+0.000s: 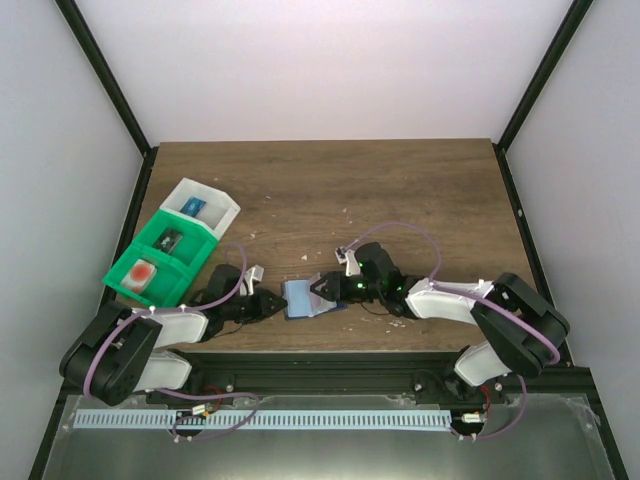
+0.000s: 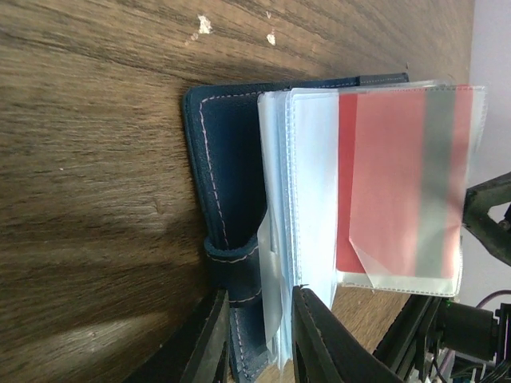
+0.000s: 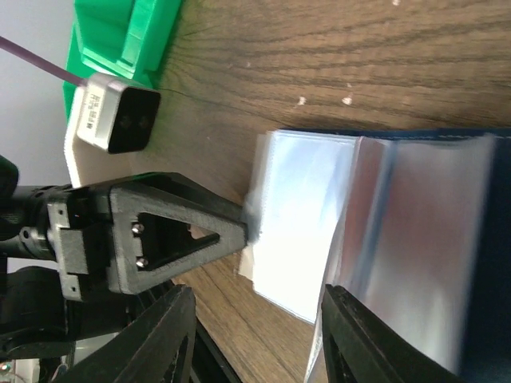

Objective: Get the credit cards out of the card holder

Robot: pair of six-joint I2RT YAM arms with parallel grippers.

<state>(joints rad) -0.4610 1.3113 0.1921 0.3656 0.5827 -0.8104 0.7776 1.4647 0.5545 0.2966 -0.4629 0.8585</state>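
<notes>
Left wrist: left claw (image 2: pixel 257 297) pinches card holder (image 2: pixel 227 159) edge — right claw (image 3: pixel 255 297) apparently agape alongside.

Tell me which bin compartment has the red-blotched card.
Nearest compartment of the green bin: pale card with red blotch. Its middle compartment holds a dark item; the white bin a blue item.

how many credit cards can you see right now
2: one credit card lies in the green bin's nearest compartment; another, red, sits in a clear sleeve of the card holder. Other sleeves may hide more.
</notes>
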